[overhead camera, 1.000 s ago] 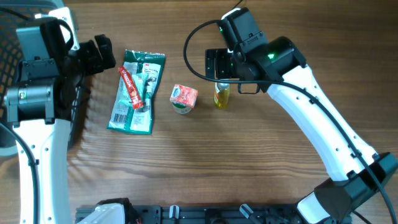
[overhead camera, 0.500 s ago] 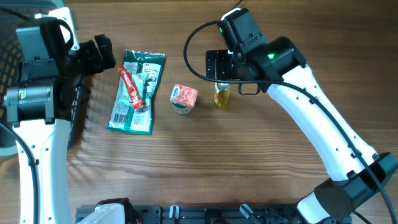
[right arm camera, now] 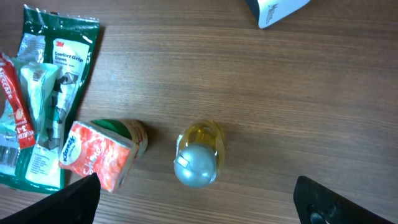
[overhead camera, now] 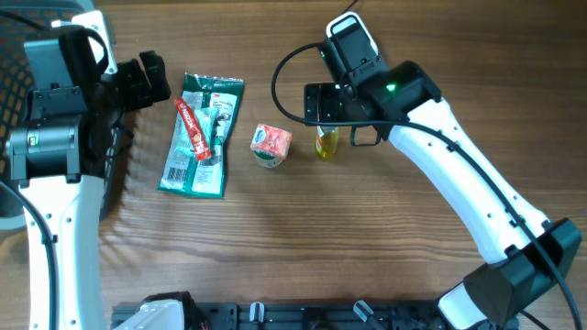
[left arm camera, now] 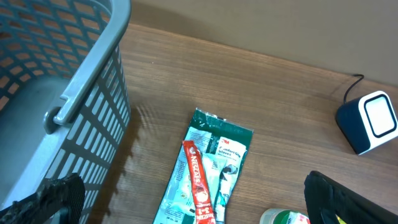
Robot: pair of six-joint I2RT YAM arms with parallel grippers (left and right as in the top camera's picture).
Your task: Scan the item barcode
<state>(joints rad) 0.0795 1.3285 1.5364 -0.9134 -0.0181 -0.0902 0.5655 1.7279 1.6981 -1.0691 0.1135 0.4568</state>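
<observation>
The wood-grain table (overhead camera: pixel 303 238) carries everything. At its left edge is a grey plastic lattice basket (left arm camera: pixel 56 74), cut off by the frame. The left tool (overhead camera: pixel 147 81) hangs beside it, spread wide and holding nothing. The right tool (overhead camera: pixel 323 101) is also spread wide and empty, and from overhead it hides the top of the bottle (right arm camera: pixel 199 155). That small, yellow, silver-capped bottle stands upright on the table directly below it. A flat, glossy green packet (overhead camera: pixel 202 133) lies to the left. The boxy white scanner (left arm camera: pixel 368 121) shows in the wrist views, partly cut off. A crumpled orange carton (right arm camera: pixel 99 152) sits near the bottle, and a thin red stick (left arm camera: pixel 199 186) lies on the packet.
</observation>
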